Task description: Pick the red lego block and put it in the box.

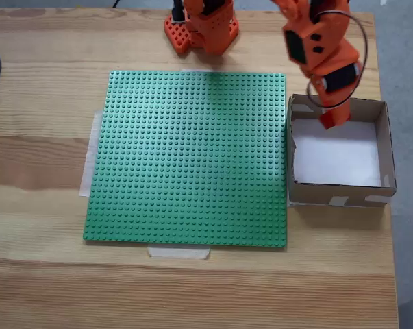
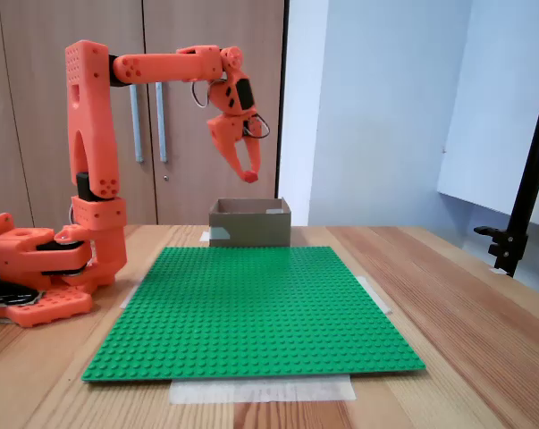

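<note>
wooden table (image 1: 48,144) carries a green baseplate (image 1: 189,157) taped flat, and just beside its right edge in a fixed view from above stands the box (image 1: 387,147), brown cardboard with a white floor. behind the table, in a fixed view from the side, there are wooden cupboard doors (image 2: 175,107) and a pale wall.

the orange arm (image 2: 90,134) reaches over the box, and the gripper (image 2: 248,174) hangs well above it, pointing down. from above, the gripper (image 1: 331,122) lies over the far wall and back part of the box. its fingers look close together, but i cannot tell if they are fully closed, and i cannot tell if something is between them.

i do not find the red lego block in either fixed view; the box floor i can see is bare white, and the baseplate is bare too. maybe the tip hides it, orange and red being so similar.

risks, in my judgement: if the block is held, releasing from this height may let it bounce out, or hit the near-by wall and fall behind. if nothing is held, the release does nothing.
</note>
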You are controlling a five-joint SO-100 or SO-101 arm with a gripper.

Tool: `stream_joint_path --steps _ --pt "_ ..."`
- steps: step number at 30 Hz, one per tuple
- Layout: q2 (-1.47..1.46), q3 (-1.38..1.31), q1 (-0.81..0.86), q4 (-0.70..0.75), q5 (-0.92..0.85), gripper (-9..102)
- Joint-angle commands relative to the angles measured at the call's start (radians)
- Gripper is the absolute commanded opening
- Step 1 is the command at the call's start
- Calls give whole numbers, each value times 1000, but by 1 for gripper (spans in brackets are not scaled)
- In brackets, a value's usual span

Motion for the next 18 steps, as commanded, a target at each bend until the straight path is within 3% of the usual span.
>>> stream_joint_path --steps 1,18 --pt "49 -17 -14 -18 11 12" --pt "48 202 -32 -178 43 14"
